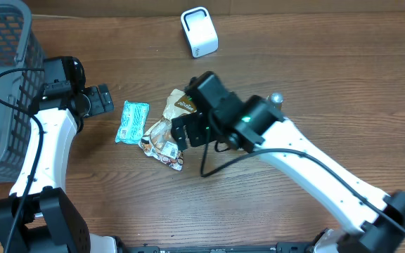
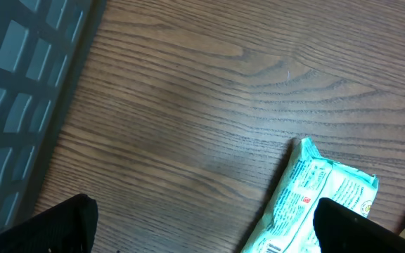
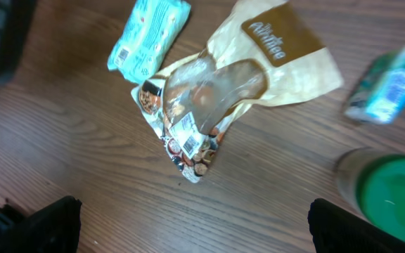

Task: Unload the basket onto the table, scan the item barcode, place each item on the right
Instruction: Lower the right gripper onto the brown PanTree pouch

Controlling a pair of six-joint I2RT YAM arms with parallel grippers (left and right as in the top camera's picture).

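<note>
A teal packet [image 1: 132,121] lies flat on the wooden table, with a barcode near one end [image 3: 123,55]. Beside it lies a crumpled tan-and-clear snack bag [image 1: 166,128] bearing a white label [image 3: 186,126]. A white scanner [image 1: 199,31] stands at the far edge. My left gripper [image 1: 103,100] hovers open just left of the teal packet [image 2: 315,197], its right finger [image 2: 371,228] above the packet's edge. Over the snack bag's [image 3: 223,91] right side, my right gripper [image 1: 195,133] is open and holds nothing.
A grey mesh basket [image 1: 2,84] fills the far left. In the right wrist view a blurred teal item [image 3: 392,84] and a green-lidded container [image 3: 392,193] sit to the right of the snack bag.
</note>
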